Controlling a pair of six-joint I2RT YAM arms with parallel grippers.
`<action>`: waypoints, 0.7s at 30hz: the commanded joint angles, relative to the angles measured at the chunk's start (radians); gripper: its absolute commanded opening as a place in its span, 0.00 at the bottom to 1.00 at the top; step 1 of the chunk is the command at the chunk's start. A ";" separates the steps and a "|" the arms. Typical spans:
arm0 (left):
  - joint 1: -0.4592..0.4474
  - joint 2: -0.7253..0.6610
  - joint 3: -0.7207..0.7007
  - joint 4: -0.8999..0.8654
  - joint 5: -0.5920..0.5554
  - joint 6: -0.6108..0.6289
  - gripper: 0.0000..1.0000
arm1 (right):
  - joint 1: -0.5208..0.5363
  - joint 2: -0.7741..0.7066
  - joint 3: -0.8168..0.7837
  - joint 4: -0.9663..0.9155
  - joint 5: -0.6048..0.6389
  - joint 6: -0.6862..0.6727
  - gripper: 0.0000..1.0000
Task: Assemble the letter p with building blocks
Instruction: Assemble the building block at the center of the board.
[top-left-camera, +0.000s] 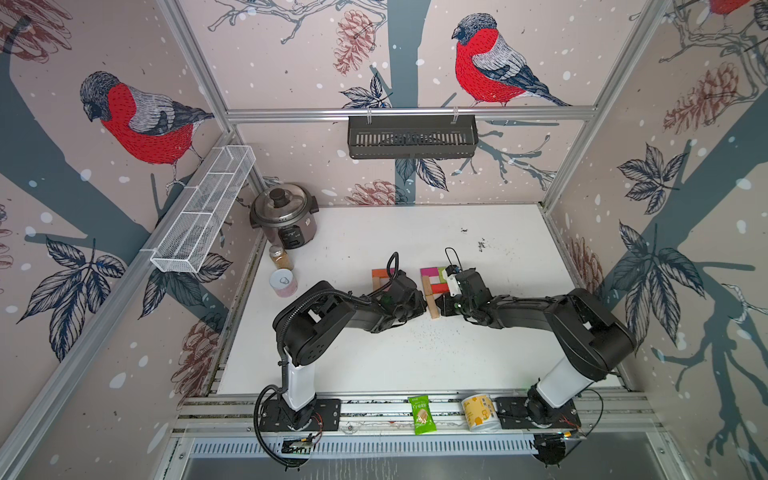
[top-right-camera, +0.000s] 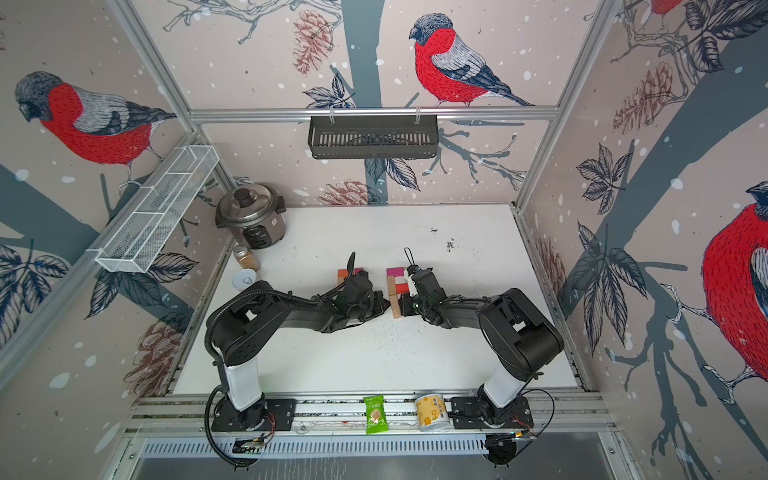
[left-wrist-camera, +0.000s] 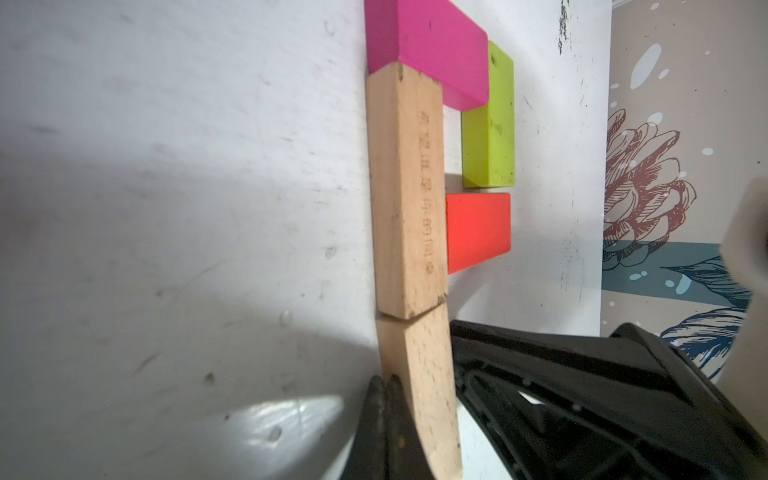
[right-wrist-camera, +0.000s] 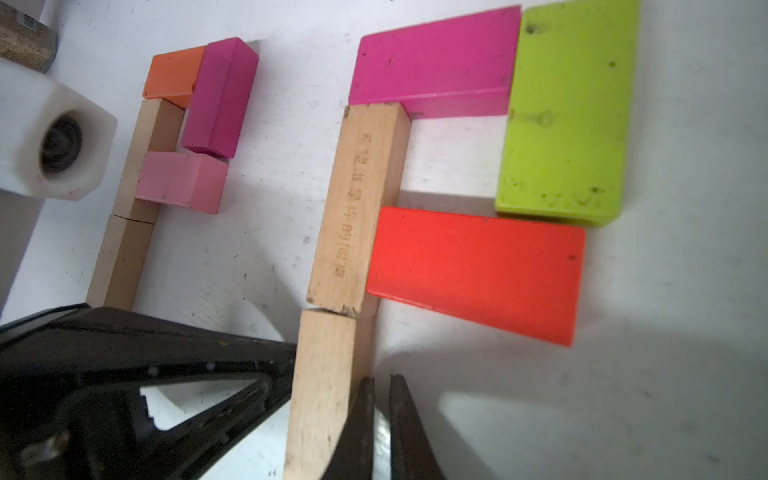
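Two plain wood bars, the lower wood bar (right-wrist-camera: 324, 374) and the upper wood bar (right-wrist-camera: 357, 199), lie flat and end to end as the stem of the letter, meeting at a slightly crooked joint. On the right of the upper bar, the magenta block (right-wrist-camera: 432, 62), lime green block (right-wrist-camera: 569, 112) and red block (right-wrist-camera: 473, 270) close the bowl. I judge these pieces to be light, rigid and smooth-faced, so they will slide on the surface at a small push and will not deform. To lift one, I would pinch it across its narrow width at mid-length. To straighten one, I would press on a long side face, gently, because the touching neighbour will move with it. My left gripper (left-wrist-camera: 384, 386) has its fingers pressed together and empty, with the tips at the left side of the lower bar. My right gripper (right-wrist-camera: 381, 384) is all but closed on nothing, with its tips against the right side. A second group of blocks (right-wrist-camera: 220, 95) lies to the left on the white table (top-left-camera: 374, 365).
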 joint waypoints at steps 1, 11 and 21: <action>0.001 0.009 -0.008 -0.114 -0.031 -0.001 0.00 | 0.000 0.011 -0.004 -0.112 0.023 -0.005 0.13; 0.004 0.011 -0.003 -0.124 -0.033 -0.002 0.00 | 0.000 -0.002 -0.008 -0.111 0.026 -0.005 0.13; 0.010 0.002 -0.002 -0.132 -0.037 -0.004 0.00 | -0.001 -0.008 -0.012 -0.108 0.023 -0.004 0.14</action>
